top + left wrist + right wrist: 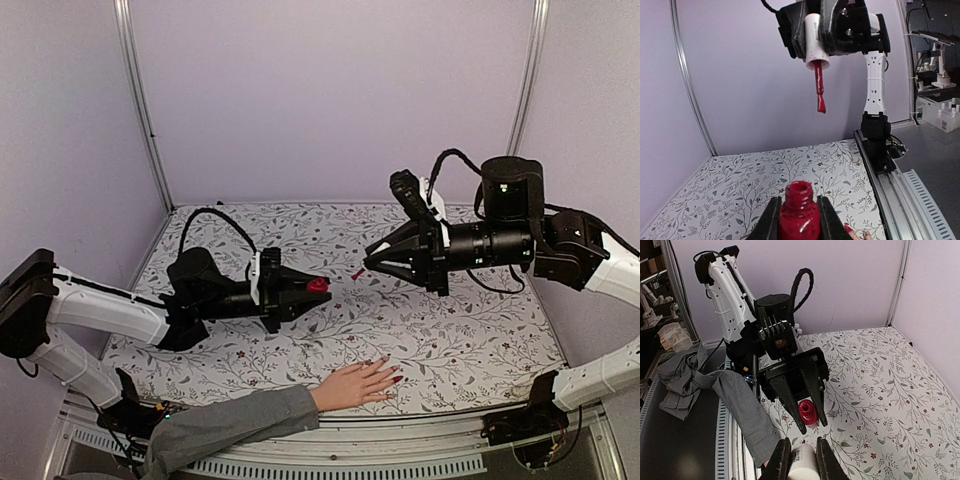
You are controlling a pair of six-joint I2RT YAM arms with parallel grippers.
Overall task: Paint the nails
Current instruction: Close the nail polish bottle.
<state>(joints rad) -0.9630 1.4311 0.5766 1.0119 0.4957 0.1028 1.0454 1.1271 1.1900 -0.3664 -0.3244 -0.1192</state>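
A pale hand (352, 386) in a grey sleeve (235, 422) lies flat on the table's near edge. Its nails (397, 380) look glossy red. My left gripper (322, 286) is shut on an open red polish bottle (799, 215), held upright above the cloth behind the hand. My right gripper (368, 265) is shut on the white cap (802, 464). The cap's red brush (819, 93) hangs in the air above and just beyond the bottle's mouth, clear of it. In the right wrist view the bottle (808, 412) sits between the left gripper's fingers (790, 402).
A floral cloth (440, 330) covers the table, with pale walls on three sides. A metal rail (400, 440) runs along the near edge. The sleeve (740, 405) crosses that rail beside the left arm's base.
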